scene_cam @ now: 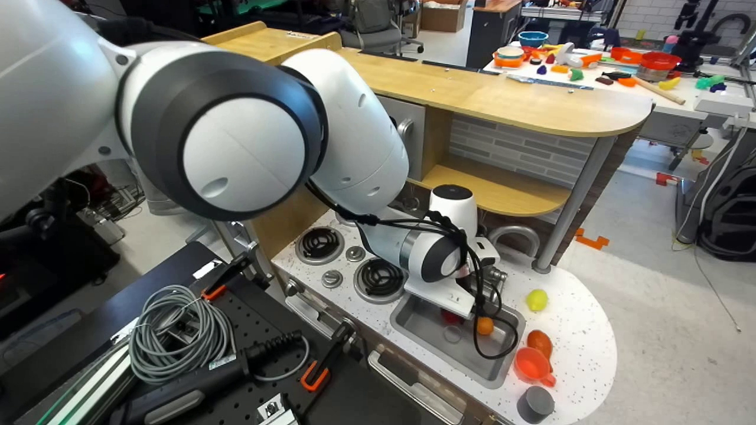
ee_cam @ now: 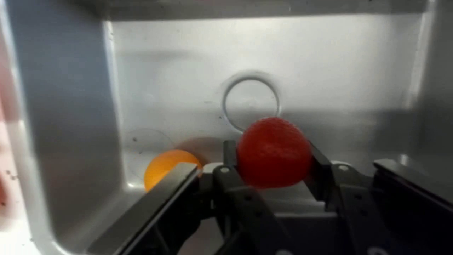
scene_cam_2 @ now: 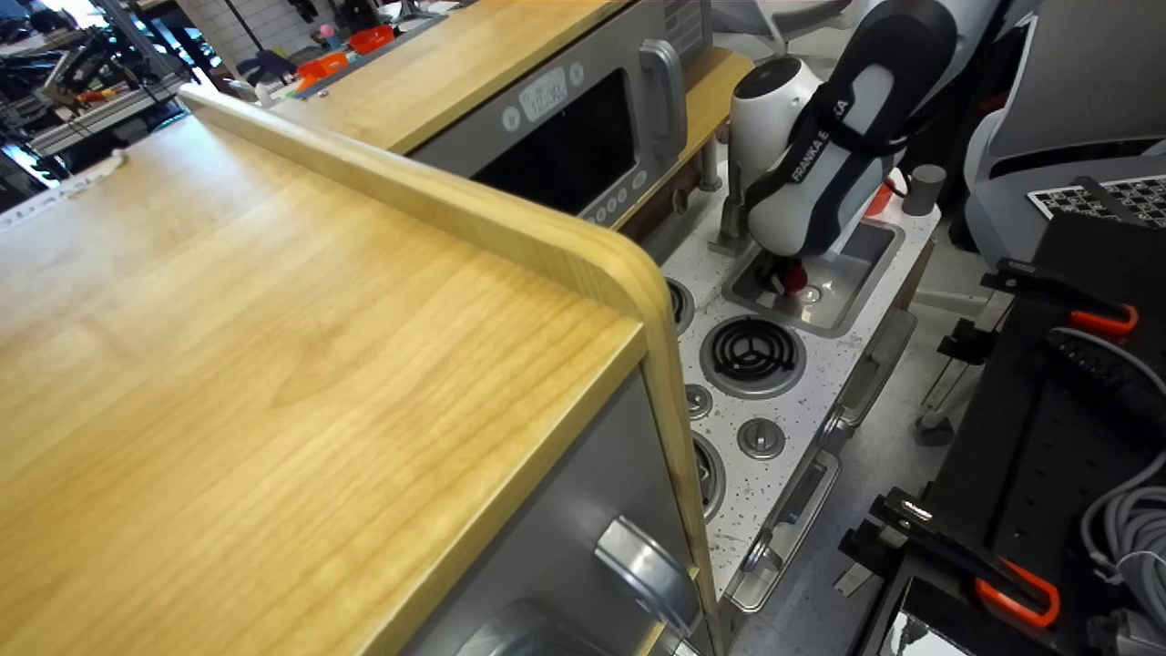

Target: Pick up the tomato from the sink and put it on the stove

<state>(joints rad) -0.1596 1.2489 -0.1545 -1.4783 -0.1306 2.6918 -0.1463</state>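
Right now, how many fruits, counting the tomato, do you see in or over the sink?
2: the tomato, between the fingers, and the orange, on the bottom of the sink. More may hide behind the fingers.

Tomato is a round, solid red one with a soft shine on it, and it's pinched on two opposite sides, down inside the sink. From the wrist view it covers a bit of the ring in the sink floor; honestly can't tell if its underside touches the metal. The sink's a plain gray metal basin, rectangular with rounded corners, kinda shiny inside. Stove is right next to it, with a speckled white top, black spiral coils in round silver pans and some silver knobs. The nearest coil pan is just beside the sink's rim.
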